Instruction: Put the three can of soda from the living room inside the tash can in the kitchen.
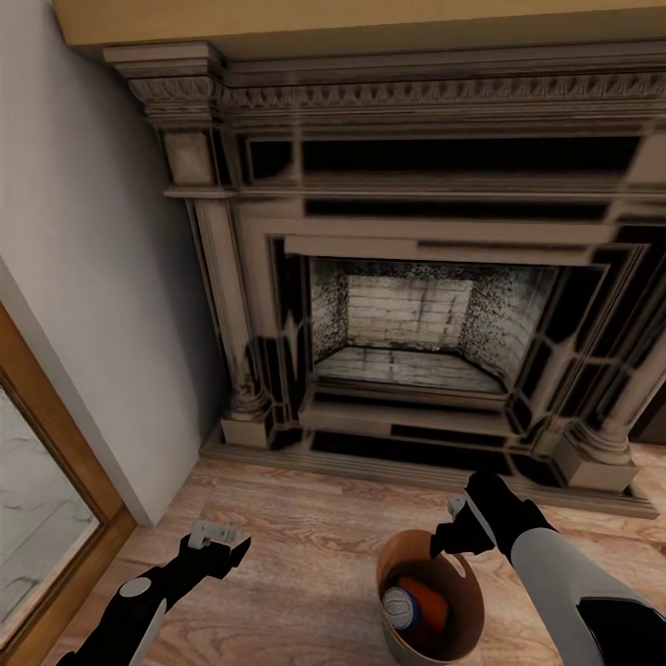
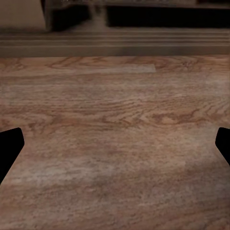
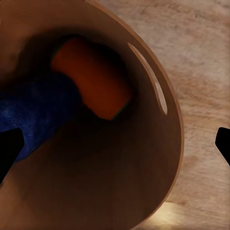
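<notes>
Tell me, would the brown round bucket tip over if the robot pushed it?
Probably near the rim: the brown round bucket stands upright and seems narrower below. The blue can and orange can inside should weigh it down. It might slide on the smooth wood floor.

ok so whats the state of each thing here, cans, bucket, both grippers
trash can: upright on the wood floor before the fireplace, cans inside
blue soda can: inside the trash can, leaning, top end up
orange soda can: inside the trash can, lying tilted beside the blue one
left gripper: open, empty, over bare floor
right gripper: open, empty, above the trash can's rim
</notes>
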Robot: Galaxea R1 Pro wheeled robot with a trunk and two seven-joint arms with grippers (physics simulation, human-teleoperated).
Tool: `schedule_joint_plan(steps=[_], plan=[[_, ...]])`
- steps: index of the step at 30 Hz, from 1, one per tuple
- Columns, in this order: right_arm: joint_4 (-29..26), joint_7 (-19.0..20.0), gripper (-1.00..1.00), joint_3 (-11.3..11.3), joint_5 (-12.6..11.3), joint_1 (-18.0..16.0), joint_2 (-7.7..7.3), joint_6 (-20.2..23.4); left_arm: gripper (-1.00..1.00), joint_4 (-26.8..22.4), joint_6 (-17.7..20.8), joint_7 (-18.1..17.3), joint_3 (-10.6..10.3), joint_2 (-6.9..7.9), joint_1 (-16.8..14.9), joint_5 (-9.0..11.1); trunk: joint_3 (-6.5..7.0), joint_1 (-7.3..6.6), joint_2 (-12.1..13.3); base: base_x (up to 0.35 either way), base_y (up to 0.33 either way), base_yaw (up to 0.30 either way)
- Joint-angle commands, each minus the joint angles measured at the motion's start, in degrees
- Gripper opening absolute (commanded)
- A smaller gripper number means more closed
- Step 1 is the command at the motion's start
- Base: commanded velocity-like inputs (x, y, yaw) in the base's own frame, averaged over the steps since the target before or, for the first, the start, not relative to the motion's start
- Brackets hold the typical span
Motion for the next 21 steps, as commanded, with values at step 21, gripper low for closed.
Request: schedule_joint_plan(steps=[21], plan=[[-0.2,0.1,1.00,-0.1,0.0,0.0,-0.13,-0.1,1.00,0.0,0.0,0.0,0.1,-0.01,0.0,0.0,0.00,0.00,0.0,0.000,0.000,0.000]])
